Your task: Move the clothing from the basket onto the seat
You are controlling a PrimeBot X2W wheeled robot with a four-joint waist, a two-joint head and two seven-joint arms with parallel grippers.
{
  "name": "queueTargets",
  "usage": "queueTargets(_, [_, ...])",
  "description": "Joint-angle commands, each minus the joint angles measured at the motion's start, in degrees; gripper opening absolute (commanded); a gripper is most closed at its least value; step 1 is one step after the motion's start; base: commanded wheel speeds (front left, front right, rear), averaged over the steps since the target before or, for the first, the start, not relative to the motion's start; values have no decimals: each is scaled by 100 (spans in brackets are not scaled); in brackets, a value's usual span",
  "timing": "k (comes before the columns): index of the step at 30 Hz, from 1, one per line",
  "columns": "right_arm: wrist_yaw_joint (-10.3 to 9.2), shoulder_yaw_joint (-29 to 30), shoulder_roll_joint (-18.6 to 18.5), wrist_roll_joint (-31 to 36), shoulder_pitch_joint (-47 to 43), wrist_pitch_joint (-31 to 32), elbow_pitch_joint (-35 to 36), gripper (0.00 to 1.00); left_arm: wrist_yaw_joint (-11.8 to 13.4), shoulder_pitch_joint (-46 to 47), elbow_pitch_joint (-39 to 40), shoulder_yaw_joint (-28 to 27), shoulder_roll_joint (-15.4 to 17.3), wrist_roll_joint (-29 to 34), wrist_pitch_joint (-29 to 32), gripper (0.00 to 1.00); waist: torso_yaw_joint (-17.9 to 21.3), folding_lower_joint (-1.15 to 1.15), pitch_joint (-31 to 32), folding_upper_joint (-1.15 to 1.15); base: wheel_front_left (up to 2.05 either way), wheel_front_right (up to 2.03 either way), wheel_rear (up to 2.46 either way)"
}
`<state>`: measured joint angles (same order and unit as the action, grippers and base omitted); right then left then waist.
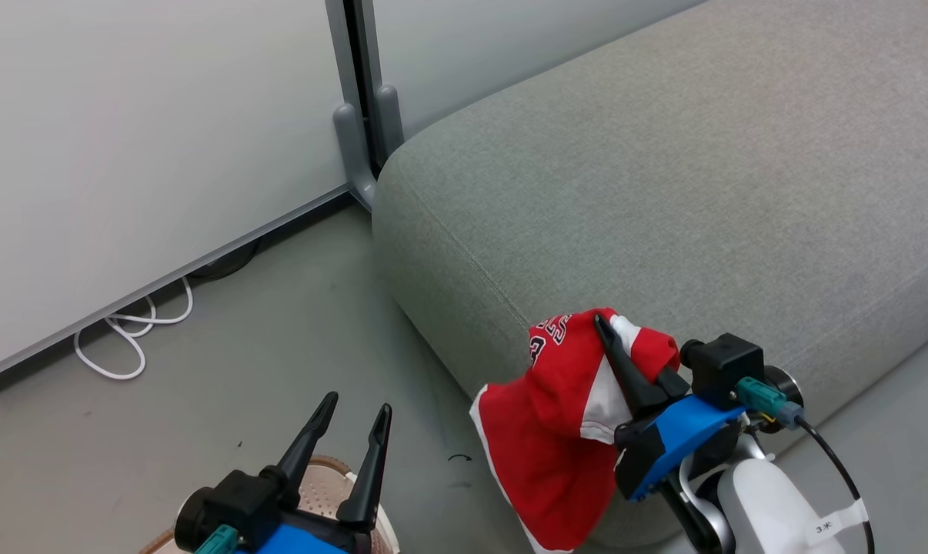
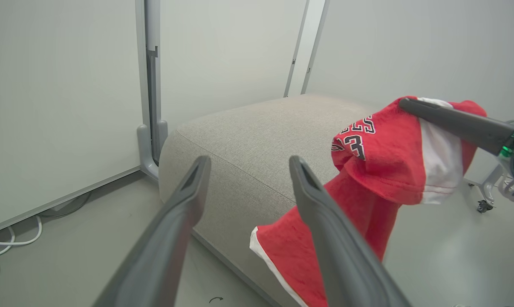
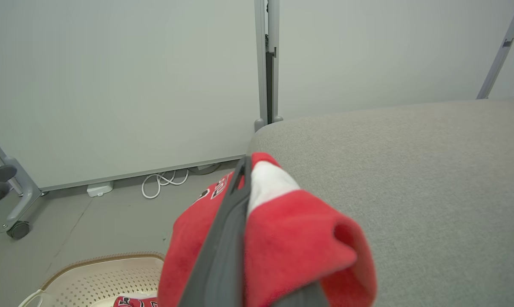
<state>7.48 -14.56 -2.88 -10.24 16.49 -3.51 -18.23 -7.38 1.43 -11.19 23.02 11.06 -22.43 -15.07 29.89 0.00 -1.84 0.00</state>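
Observation:
My right gripper [image 1: 599,323] is shut on a red jersey [image 1: 556,431] with white panels and black-and-white lettering. It holds the jersey in the air at the front edge of the grey seat [image 1: 664,192], and the cloth hangs down over the seat's side. In the right wrist view the shut fingers [image 3: 227,238] run through the bunched jersey [image 3: 291,243]. Down at the lower left my left gripper [image 1: 356,405] stands open and empty above the basket [image 1: 322,485]. The cream basket [image 3: 108,277] holds another red garment [image 3: 131,302]. From the left wrist the open gripper [image 2: 248,162] faces the seat [image 2: 248,136] and the jersey [image 2: 380,166].
Pale partition panels stand behind the seat, with a grey post foot [image 1: 356,146] at its corner. A white cable [image 1: 133,338] lies looped on the grey floor by the wall. A castor [image 3: 18,230] of a stand sits to the left.

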Motion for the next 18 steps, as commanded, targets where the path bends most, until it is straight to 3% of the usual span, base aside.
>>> queueTargets(1, [3,20,-1,-29,51,26,5,0,-13,55,7,-14,36,-14,-15,100,4,0,-7,0,0,0,0])
queueTargets(6, [3,353,-2,-106,633,15,-155,0,-13,-68,112,-141,42,53,-15,100,6,0,-141,0,0,0,0])
queueTargets(12, [3,1217,2,-114,1940,91,-594,0,-13,164,331,-79,188,158,-15,100,-344,0,-731,0,0,0,0])
queueTargets(18, [3,1978,-716,-14,3428,166,-1225,0,-13,504,568,137,437,226,-15,100,-830,0,-1585,0,0,0,0])
